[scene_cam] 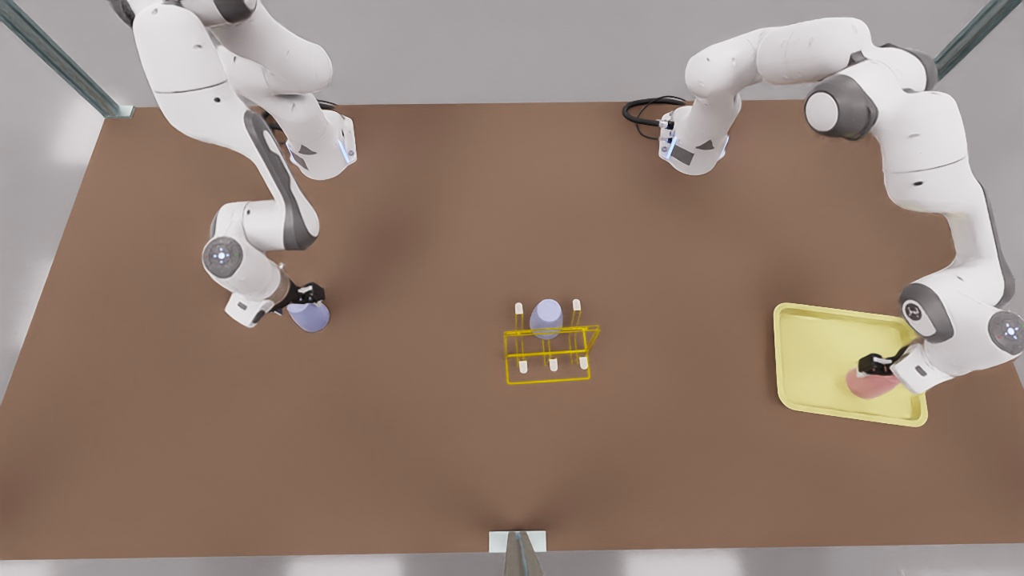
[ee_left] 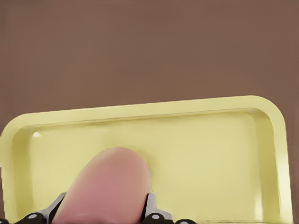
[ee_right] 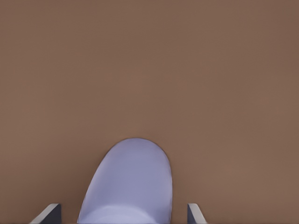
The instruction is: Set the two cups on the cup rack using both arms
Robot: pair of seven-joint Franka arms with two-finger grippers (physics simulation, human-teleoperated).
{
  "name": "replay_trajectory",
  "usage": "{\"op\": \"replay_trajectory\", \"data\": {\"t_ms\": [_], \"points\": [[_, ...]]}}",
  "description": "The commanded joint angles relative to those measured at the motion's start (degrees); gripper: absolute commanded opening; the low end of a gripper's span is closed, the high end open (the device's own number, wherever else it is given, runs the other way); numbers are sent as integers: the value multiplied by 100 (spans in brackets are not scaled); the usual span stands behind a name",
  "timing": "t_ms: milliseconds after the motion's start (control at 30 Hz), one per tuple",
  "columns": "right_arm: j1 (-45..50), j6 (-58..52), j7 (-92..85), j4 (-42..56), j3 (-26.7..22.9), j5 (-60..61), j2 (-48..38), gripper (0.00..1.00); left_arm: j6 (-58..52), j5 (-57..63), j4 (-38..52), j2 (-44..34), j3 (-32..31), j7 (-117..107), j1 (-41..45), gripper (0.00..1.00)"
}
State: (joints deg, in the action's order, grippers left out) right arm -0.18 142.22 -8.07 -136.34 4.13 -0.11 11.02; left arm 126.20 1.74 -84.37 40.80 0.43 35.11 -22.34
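Our left hand [scene_cam: 874,366], lower right, clasps the pink cup [scene_cam: 870,385] over the tray [scene_cam: 808,352]; our right hand [scene_cam: 306,293], spread, straddles the lavender cup [scene_cam: 309,317]; the rack [scene_cam: 550,352] lies between.

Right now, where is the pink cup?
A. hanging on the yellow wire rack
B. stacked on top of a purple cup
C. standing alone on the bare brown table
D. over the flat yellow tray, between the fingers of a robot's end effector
D: the pink cup lies over the yellow tray, with the left end effector fingers on either side of it, on the front view's right.
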Motion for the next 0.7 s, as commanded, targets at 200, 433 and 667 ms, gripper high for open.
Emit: {"op": "replay_trajectory", "data": {"t_ms": [200,433,667], "points": [[-9,552,-45,-121,0,11,242,100,-2705,-341,385,-1048,-877,-4512,1592,78],[-9,904,-54,-332,0,11,269,100,-1616,-332,1932,147,-2267,-7088,2435,78],[-9,983,-54,-332,0,11,339,100,-1458,-579,2346,411,-2258,-7369,2919,78]]}}
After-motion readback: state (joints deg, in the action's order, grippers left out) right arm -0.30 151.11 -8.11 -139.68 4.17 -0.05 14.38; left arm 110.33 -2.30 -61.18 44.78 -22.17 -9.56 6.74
